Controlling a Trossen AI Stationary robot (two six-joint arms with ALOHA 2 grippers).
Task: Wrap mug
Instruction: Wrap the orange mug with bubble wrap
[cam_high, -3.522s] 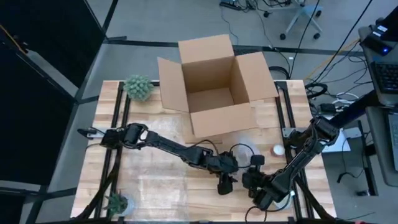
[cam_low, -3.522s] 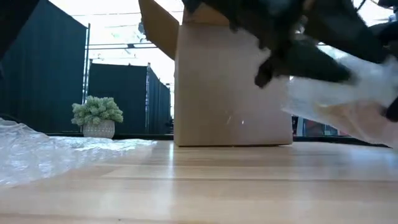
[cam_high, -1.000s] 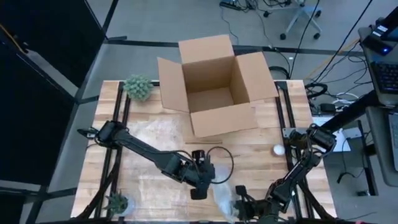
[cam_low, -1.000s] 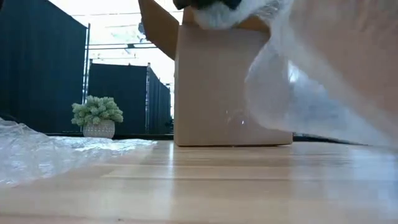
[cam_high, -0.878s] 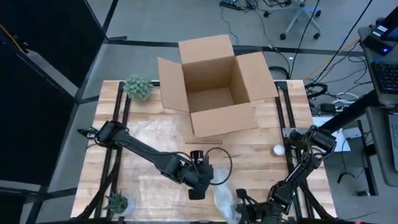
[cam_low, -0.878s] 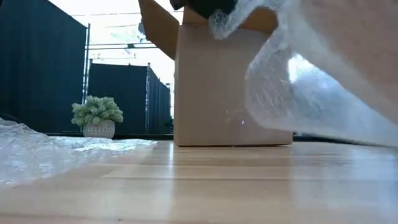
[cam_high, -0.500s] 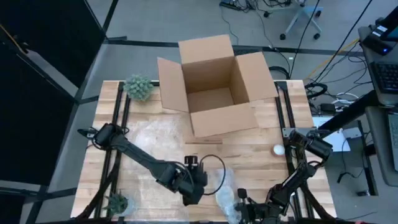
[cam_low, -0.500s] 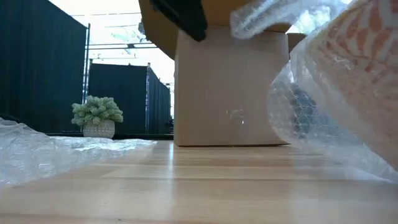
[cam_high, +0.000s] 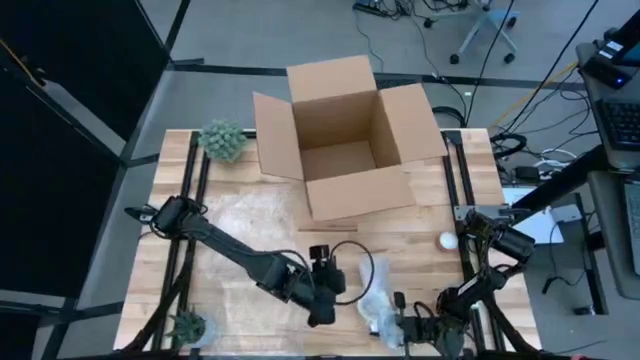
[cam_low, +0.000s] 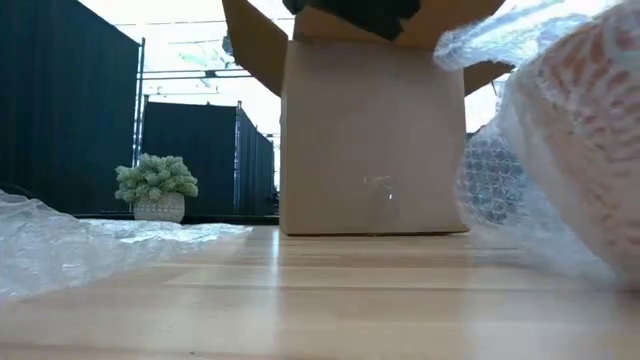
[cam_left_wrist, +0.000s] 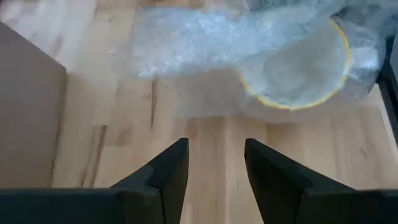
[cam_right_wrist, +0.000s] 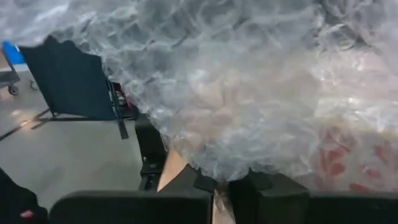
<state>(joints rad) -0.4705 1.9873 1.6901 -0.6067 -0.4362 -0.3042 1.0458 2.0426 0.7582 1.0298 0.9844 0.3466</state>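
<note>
The mug (cam_left_wrist: 298, 65), with a yellow rim and an orange pattern (cam_low: 590, 110), lies on its side inside crumpled bubble wrap (cam_high: 375, 295) near the table's near edge, right of centre. My right gripper (cam_high: 392, 322) is at the bundle's near side, shut on the wrap. My left gripper (cam_high: 335, 300) stands just left of the bundle, open (cam_left_wrist: 216, 152), with bare wood between its fingers. The mug's mouth faces my left gripper. My right gripper has bubble wrap (cam_right_wrist: 214, 171) between its two fingers at the bundle's near side, in several crumpled layers. The wrap fills its wrist view and hides how far back it reaches. The mug's patterned side (cam_right_wrist: 348, 155) shows just behind the wrap.
An open cardboard box (cam_high: 345, 135) stands at the far middle. A flat sheet of bubble wrap (cam_high: 250, 215) lies on the left half. Small potted plants stand at the far left (cam_high: 222, 140) and the near left (cam_high: 187, 325). A small white object (cam_high: 447, 240) lies at the right.
The wrapped mug has shifted toward the table's right edge along with my right gripper, and the wrap has spread out above it. My left gripper has stayed near the bundle's left side, apart from the wrap.
</note>
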